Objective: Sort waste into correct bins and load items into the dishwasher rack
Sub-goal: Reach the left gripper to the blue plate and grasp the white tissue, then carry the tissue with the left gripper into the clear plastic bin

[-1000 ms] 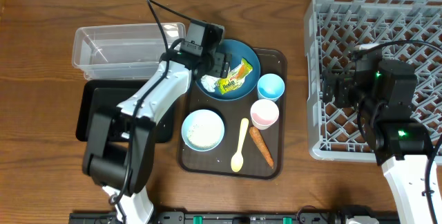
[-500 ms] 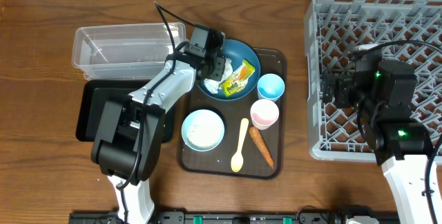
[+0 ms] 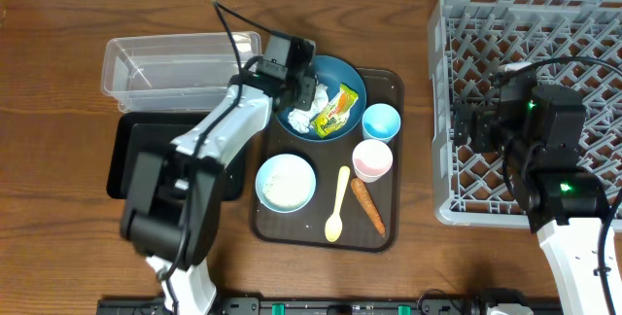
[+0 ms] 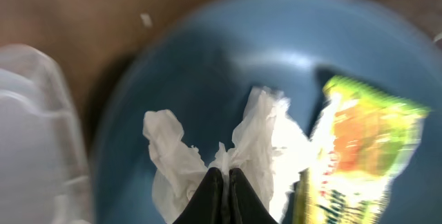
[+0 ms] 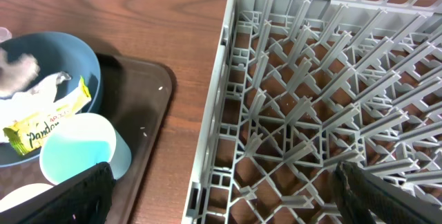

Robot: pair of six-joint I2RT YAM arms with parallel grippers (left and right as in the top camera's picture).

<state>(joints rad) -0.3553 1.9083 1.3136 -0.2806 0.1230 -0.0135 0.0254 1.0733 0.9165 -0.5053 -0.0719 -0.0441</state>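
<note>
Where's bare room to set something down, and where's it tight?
Free: wooden table left of the clear plastic rectangular tub and shallow black tray; the tub's floor; far half of the light grey dishwasher rack. Narrow: the wood strip between dark brown serving tray and rack. Crowded: that tray.

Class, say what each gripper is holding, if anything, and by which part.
Left gripper: the crumpled white tissue, pinched at its middle fold, in the dark blue dish. Right gripper: open, nothing held.
</note>
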